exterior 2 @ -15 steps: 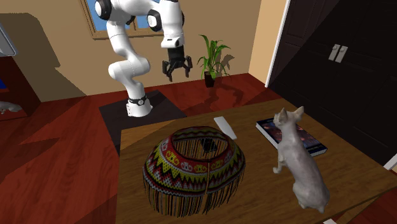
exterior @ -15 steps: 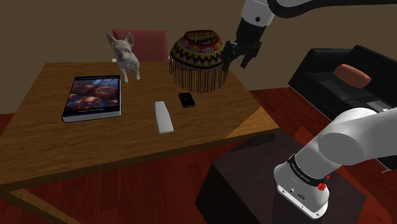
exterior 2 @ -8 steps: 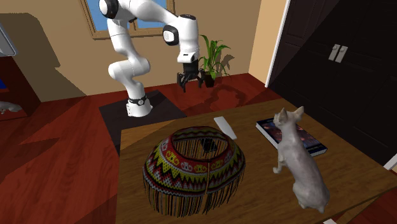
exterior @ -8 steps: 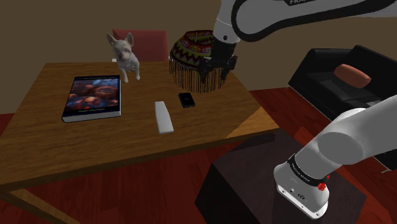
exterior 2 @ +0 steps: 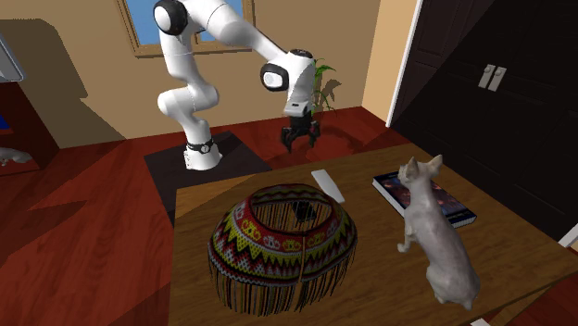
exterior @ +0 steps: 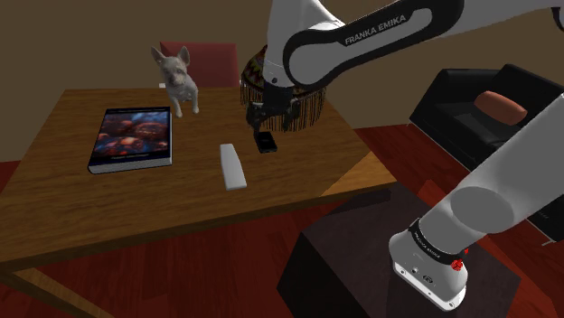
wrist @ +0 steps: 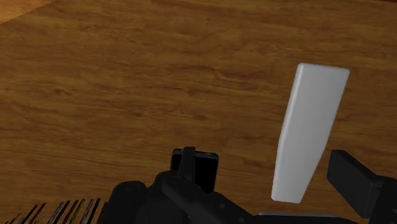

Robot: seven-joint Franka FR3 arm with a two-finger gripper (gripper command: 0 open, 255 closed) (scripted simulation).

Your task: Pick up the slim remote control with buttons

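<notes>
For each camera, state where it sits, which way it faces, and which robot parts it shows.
Shoulder view: beside the stand, looking down over the table; arm and gripper show.
Second exterior view: across the table, facing the whole arm and stand.
Wrist view: at the gripper, looking down at the table; black fingers show.
All three share the pale remote.
</notes>
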